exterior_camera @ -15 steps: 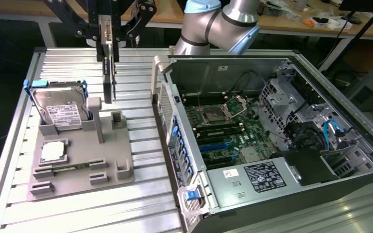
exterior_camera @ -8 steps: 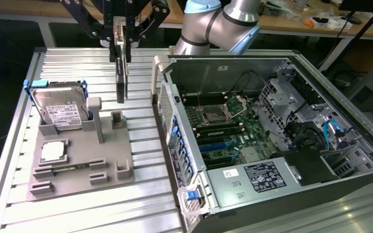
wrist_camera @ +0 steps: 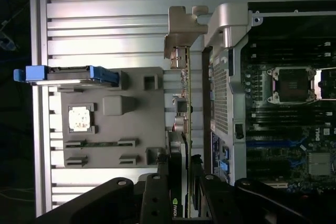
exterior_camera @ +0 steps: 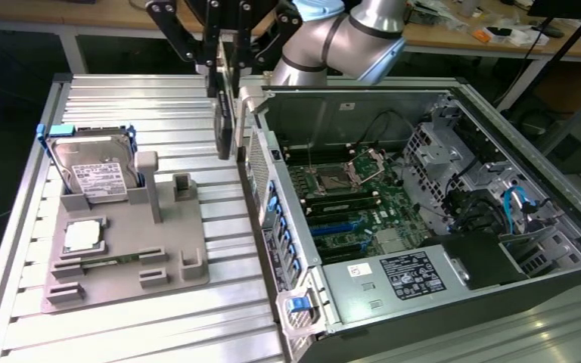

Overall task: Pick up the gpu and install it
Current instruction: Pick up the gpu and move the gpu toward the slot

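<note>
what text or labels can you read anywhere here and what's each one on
No text reads clearly.
White label on the hard drive: too small to read.
Label on the power supply: too small to read.
Pale logo on the gpu: no legible letters.

Gpu (exterior_camera: 225, 125) up on edge, pinched in the tool (exterior_camera: 223, 72): thin dark card hanging straight down from the fingertips, silver bracket at the far end.

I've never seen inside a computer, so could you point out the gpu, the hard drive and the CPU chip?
gpu (exterior_camera: 225, 125): exterior view, dark card's edge.
hard drive (exterior_camera: 99, 180): exterior view, white label.
CPU chip (exterior_camera: 84, 236): exterior view, silver top.
</note>
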`<action>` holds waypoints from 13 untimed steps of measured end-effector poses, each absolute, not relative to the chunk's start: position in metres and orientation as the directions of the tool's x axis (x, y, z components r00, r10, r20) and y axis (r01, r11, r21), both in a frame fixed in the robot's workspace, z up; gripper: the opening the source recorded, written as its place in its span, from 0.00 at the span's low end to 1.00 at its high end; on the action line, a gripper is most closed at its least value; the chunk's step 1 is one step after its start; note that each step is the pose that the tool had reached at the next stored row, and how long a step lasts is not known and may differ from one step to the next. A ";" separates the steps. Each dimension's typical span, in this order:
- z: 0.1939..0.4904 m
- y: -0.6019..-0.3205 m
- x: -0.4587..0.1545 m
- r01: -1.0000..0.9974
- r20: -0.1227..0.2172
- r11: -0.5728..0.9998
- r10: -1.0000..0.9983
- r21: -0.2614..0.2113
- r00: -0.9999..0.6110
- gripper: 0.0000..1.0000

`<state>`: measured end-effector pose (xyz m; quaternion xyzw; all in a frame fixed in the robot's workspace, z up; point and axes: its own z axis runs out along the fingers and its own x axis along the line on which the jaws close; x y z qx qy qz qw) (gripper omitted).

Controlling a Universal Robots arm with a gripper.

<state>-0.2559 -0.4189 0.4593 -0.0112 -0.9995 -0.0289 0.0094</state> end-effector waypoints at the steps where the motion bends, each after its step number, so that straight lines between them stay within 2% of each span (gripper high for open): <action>1: 0.459 -0.419 -0.251 0.023 0.019 0.998 0.022 0.058 -1.000 0.27; 13: 0.456 -0.419 -0.197 0.023 0.019 0.998 0.022 0.056 -1.000 0.27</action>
